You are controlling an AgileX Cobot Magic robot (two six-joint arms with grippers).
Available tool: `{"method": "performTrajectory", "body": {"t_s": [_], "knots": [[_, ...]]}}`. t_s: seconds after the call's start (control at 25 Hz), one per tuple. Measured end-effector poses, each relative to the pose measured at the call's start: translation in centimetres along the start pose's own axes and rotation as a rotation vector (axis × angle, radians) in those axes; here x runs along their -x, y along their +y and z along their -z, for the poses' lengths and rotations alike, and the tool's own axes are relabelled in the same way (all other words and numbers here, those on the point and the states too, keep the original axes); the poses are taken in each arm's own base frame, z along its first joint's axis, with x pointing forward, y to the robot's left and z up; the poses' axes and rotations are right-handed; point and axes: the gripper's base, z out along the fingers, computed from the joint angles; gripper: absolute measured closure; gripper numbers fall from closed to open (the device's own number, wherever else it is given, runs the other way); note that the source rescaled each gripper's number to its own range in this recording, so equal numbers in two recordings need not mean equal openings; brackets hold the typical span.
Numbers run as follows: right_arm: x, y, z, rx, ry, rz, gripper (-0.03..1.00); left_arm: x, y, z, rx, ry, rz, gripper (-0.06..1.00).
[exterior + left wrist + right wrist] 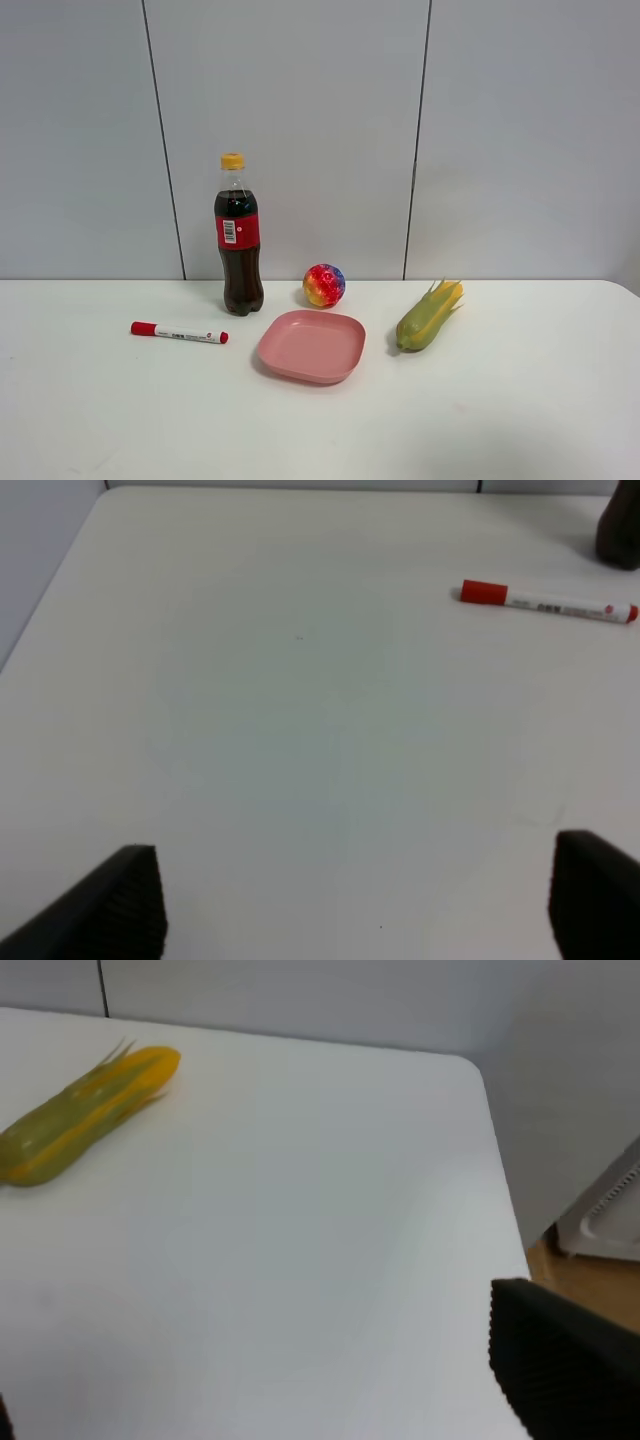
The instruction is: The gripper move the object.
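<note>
The cola bottle stands upright at the back of the white table, dark liquid, yellow cap, red label. Its dark base shows at the edge of the left wrist view. No arm or gripper shows in the exterior high view. My left gripper is open and empty over bare table, its two black fingertips wide apart, well short of the bottle. My right gripper is open and empty near the table's right end, with one black finger plainly showing and only a sliver of the other.
A red-capped white marker lies left of the bottle and shows in the left wrist view. A pink shallow bowl, a rainbow ball and a toy corn cob lie to the right. The table's right edge is close.
</note>
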Motion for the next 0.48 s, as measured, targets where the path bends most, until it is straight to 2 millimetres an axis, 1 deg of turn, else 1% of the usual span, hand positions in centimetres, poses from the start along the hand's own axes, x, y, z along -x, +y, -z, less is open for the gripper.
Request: {"method": "performTrajectory", "body": {"t_s": [0.12,0.28,0.4,0.48], "knots": [[-2.3,0.0,1.0,-0.028,0.0,-0.061,0.1,0.0,0.0,0.0,0.0,0.0,0.0,-0.06],[-5.2,0.1,1.7,-0.103,-0.006,-0.123,0.1,0.0,0.0,0.0,0.0,0.0,0.0,-0.06],[-6.6,0.3,1.9,-0.154,-0.011,-0.177,0.1,0.0,0.0,0.0,0.0,0.0,0.0,-0.06],[-7.5,0.8,2.0,-0.156,-0.012,-0.226,0.1,0.0,0.0,0.0,0.0,0.0,0.0,-0.06]]}}
